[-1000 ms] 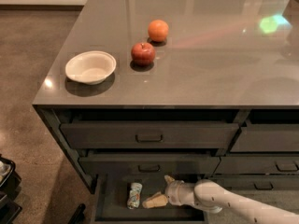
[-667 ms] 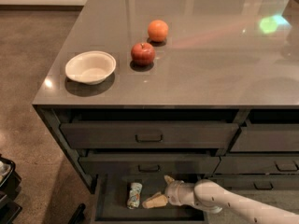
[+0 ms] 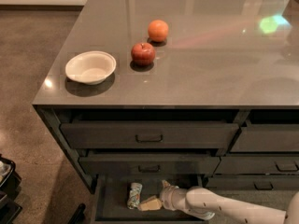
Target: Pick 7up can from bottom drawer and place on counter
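The bottom drawer (image 3: pixel 112 204) is pulled open below the two handled drawers. The 7up can (image 3: pixel 134 195), whitish with green and red markings, lies on its side in the drawer's left half. My gripper (image 3: pixel 157 194) is inside the drawer just right of the can, on a white arm reaching in from the lower right. Its two tan fingers (image 3: pixel 150 203) stand apart and nothing is between them; the lower finger's tip is close to the can. The counter (image 3: pixel 210 64) is the glossy dark grey top above.
On the counter stand a white bowl (image 3: pixel 90 66) at the left, a red apple (image 3: pixel 143 53) and an orange (image 3: pixel 158 30). Two shut handled drawers (image 3: pixel 148 135) sit above the open one, with more drawers (image 3: pixel 266 139) at the right. A dark object (image 3: pixel 7 185) stands on the floor at the left.
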`<state>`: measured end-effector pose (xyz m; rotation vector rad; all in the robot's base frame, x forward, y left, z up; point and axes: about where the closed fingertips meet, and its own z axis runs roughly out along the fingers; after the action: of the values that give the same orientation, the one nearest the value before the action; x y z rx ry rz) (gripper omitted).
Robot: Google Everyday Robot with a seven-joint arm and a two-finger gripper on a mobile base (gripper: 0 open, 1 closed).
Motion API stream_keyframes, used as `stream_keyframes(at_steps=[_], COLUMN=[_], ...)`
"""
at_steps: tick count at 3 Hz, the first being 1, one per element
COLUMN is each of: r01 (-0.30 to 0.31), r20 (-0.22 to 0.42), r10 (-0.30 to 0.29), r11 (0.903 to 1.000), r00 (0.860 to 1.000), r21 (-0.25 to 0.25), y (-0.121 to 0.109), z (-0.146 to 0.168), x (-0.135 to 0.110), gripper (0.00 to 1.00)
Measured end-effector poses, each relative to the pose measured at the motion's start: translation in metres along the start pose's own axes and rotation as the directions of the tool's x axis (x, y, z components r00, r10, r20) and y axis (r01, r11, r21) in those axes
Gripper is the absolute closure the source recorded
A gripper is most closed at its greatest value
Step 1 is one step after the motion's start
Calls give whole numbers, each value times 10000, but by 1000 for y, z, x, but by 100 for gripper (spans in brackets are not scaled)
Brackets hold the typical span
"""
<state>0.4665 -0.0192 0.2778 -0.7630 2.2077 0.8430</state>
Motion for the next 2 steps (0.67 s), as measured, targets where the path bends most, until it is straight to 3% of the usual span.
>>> stream_keyframes(at_steps=[1, 2], r01=[579, 668], r20=[-252, -310], r10=[-583, -675], r11=[9982, 9975], r00=[9980, 9972], r21=[-136, -230], y=[5, 9], z=[79, 89], x=[13, 13], gripper=[0, 0])
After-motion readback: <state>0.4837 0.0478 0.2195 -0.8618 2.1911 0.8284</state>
